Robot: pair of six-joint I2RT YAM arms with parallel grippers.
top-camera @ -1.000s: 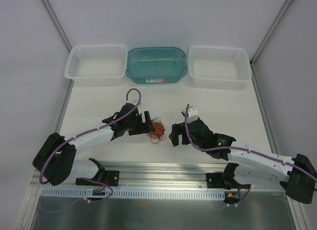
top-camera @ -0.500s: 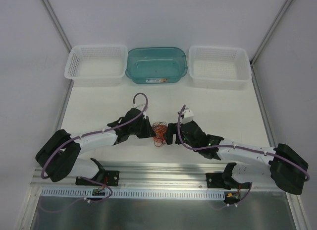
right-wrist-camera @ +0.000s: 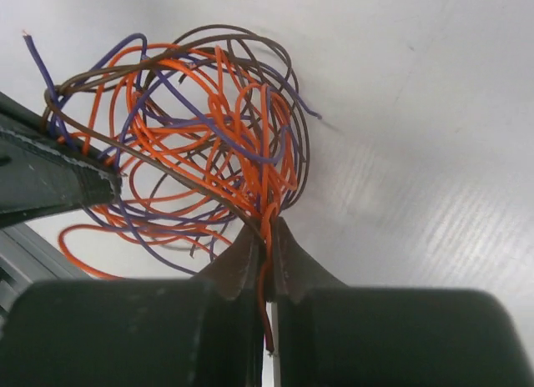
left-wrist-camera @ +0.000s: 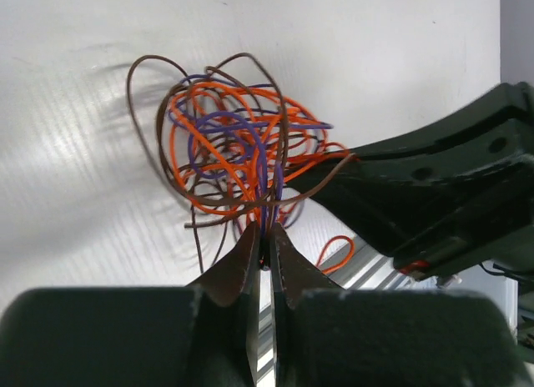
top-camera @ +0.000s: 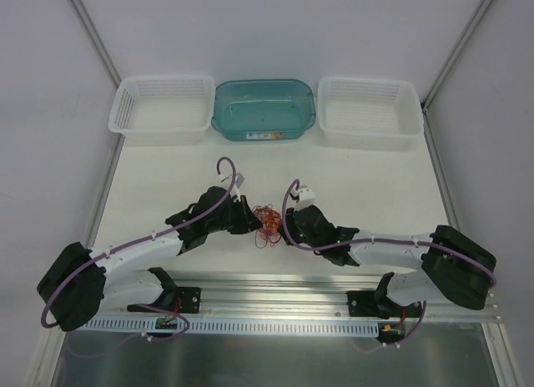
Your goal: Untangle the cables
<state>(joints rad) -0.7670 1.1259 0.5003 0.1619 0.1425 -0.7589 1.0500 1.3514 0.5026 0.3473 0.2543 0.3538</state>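
Grasp step judged complete: left claw (left-wrist-camera: 264, 241) and right claw (right-wrist-camera: 264, 234) are each pinched closed on strands of the cables (top-camera: 267, 219), which are held bunched above the tabletop (top-camera: 375, 174) between them; the next move likely calls for a gentle outward pull.

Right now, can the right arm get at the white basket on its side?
Likely yes: the way from the right gripper to the white basket looks free, but it is shut on the cables, which the left gripper pinches too.
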